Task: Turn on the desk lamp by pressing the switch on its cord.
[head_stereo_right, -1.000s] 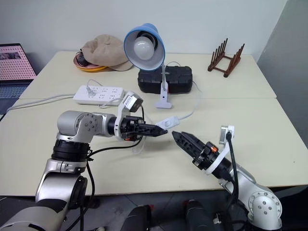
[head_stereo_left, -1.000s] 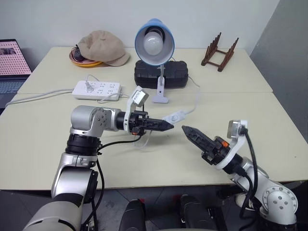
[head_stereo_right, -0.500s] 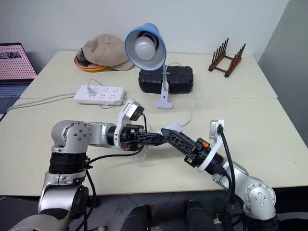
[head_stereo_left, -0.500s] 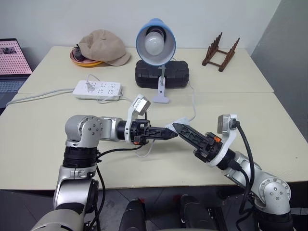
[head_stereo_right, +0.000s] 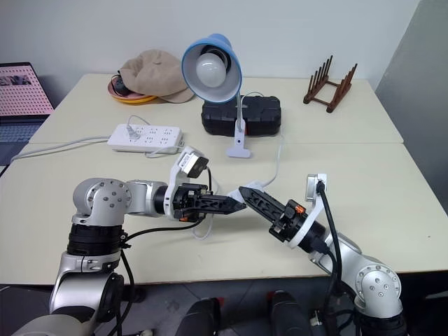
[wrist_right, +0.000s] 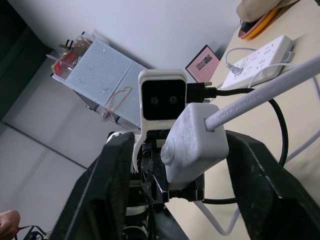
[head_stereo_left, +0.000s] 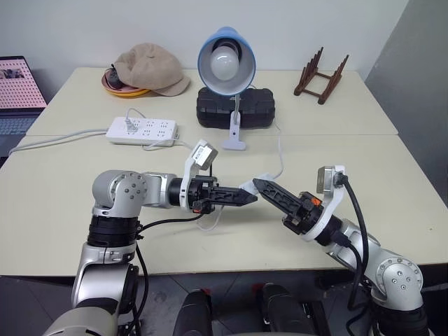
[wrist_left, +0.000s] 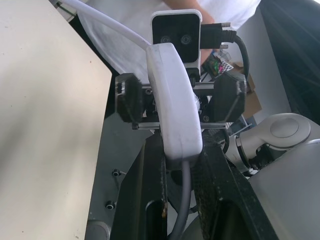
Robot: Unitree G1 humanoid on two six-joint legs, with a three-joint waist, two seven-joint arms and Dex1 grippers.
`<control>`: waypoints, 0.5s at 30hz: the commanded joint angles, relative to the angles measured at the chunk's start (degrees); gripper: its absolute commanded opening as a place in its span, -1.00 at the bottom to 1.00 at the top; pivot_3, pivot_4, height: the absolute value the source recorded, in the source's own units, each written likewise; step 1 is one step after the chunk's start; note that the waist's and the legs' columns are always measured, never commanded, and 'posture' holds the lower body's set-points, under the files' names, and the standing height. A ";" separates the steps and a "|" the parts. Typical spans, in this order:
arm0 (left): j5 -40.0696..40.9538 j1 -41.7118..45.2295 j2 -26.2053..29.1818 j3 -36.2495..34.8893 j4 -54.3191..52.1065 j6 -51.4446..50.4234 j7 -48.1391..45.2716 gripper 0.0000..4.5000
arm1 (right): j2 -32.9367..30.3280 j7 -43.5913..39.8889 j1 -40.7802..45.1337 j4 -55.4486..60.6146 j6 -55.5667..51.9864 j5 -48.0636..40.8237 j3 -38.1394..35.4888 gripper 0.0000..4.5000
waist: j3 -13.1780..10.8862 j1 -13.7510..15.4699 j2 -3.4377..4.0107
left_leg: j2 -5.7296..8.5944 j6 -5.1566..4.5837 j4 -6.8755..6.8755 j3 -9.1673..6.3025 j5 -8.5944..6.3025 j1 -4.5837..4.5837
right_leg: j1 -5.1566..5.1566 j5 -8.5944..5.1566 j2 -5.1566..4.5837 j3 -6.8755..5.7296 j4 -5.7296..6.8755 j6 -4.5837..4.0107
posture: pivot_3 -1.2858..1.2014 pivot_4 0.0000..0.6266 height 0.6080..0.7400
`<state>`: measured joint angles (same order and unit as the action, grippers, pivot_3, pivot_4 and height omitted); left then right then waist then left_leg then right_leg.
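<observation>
Switch (wrist_left: 174, 105) clamped in left pincer (head_stereo_left: 241, 197); right pincer (head_stereo_left: 264, 187) straddles it, fingers apart, not squeezing. Risk: off-button squeeze twists switch loose, desk lamp (head_stereo_left: 226, 61) remains dark.

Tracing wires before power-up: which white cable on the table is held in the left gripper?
The thin lamp cord with the switch, clamped in the left gripper; the thicker power-strip cable lies untouched at the table's left.

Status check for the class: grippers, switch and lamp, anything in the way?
Left gripper shut on the switch, held above the table. Right gripper at the switch, fingers either side. Lamp unlit. Nothing in the way.
</observation>
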<state>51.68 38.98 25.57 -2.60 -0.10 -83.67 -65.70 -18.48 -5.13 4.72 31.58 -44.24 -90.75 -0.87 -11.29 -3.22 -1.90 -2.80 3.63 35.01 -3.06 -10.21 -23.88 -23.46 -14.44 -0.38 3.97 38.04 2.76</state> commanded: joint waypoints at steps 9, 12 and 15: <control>2.81 1.34 0.95 1.29 0.07 2.01 -0.31 -0.83 | -1.93 -2.54 -0.58 1.92 0.54 2.40 0.81 -0.76 | 0.00 0.00 0.00 | 0.00 0.00 0.00 0.01 0.00 -0.01 | -0.01 -0.01 0.00 0.01 -0.03 -0.01 | 0.03 -0.52 1.00; 2.93 1.39 1.25 1.61 0.19 2.35 -0.25 -0.83 | -2.03 -2.30 -0.47 1.71 0.85 3.35 0.68 -0.76 | 0.00 0.00 0.00 | 0.00 0.00 0.00 0.01 0.00 -0.01 | -0.01 -0.01 0.00 0.00 -0.03 -0.01 | 0.03 -0.52 1.00; 3.19 1.40 1.48 1.79 0.31 2.58 -0.11 -0.83 | -2.11 -2.00 -0.33 1.50 1.06 4.04 0.48 -0.76 | 0.00 0.00 0.00 | 0.00 0.00 -0.01 0.01 0.00 -0.01 | -0.02 -0.01 0.00 0.01 -0.03 -0.02 | 0.03 -0.52 1.00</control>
<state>53.87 39.04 26.31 -0.81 0.90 -81.89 -65.85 -19.81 -8.04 4.17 31.88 -44.07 -88.70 0.21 -11.29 -3.22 -1.90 -2.80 3.64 35.00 -3.05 -10.21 -23.89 -23.48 -14.45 -0.38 3.98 38.01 2.74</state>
